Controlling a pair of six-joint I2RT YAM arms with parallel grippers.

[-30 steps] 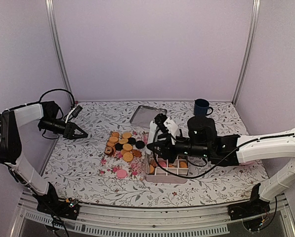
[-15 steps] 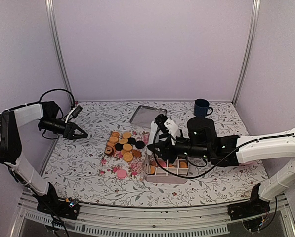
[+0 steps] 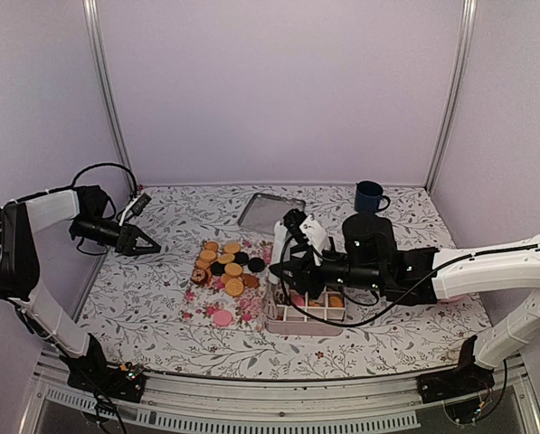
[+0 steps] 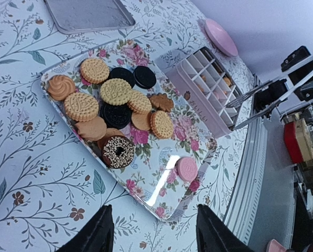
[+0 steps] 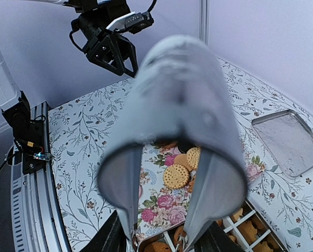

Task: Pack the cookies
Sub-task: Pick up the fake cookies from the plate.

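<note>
Cookies (image 4: 116,92): round ridged discs, heaped on glossy floral tray (image 4: 151,178) | left jaws: spread, empty | right jaws: spread

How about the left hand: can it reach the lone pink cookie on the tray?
Probably yes: pink cookie lies alone on the tray, uncovered; left hand open and empty; right hand over the box.

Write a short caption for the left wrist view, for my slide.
Open left gripper facing a floral tray of mixed cookies, with a divided box beyond.
</note>
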